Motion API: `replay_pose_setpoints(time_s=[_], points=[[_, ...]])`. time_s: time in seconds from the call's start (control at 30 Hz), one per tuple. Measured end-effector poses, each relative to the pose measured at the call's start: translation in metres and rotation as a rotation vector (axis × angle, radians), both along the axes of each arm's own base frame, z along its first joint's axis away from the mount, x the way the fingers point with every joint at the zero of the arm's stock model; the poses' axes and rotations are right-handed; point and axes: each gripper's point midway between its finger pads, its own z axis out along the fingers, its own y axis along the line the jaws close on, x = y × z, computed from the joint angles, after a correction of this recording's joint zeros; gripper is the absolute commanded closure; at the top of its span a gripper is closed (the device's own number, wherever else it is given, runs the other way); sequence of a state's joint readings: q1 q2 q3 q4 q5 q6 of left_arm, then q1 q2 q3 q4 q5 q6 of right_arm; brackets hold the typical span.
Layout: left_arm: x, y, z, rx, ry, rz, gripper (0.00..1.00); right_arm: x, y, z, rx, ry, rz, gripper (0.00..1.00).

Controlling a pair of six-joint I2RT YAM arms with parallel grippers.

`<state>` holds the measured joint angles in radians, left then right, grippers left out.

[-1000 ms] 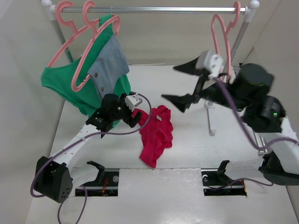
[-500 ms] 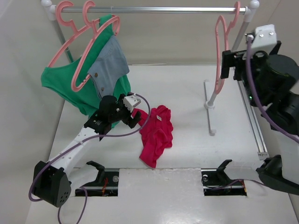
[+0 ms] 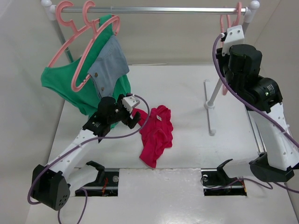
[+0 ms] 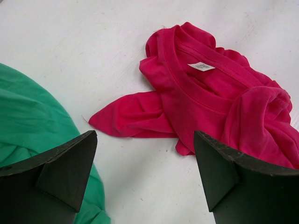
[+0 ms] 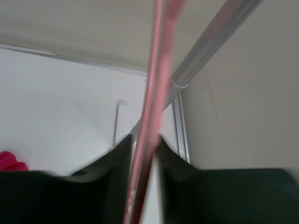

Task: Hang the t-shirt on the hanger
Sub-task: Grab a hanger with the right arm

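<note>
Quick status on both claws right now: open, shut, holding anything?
Left claw: open, holding nothing, poised over the t-shirt.
Right claw: closed on the hanger.

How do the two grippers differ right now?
The left gripper gapes open, holding nothing; the right gripper pinches the pink hanger. The left gripper sits low near the red t-shirt; the right gripper is up by the rail. Both are dark and two-fingered.
</note>
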<state>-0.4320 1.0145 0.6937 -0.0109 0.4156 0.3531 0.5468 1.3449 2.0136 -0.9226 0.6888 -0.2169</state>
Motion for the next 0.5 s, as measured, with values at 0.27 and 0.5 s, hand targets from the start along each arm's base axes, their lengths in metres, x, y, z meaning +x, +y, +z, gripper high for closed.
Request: replay_pose_setpoints(time_s=[0.27, 0.5], points=[[-0.002, 0.001, -0.003, 0.0, 0.0, 0.001, 0.2, -0.001, 0.003, -0.003, 0.042, -0.013, 0.035, 1.0], [-0.001, 0.001, -0.002, -0.001, -0.007, 0.004, 0.2, -0.001, 0.019, -0.003, 0.043, -0.035, 0.153, 1.0]])
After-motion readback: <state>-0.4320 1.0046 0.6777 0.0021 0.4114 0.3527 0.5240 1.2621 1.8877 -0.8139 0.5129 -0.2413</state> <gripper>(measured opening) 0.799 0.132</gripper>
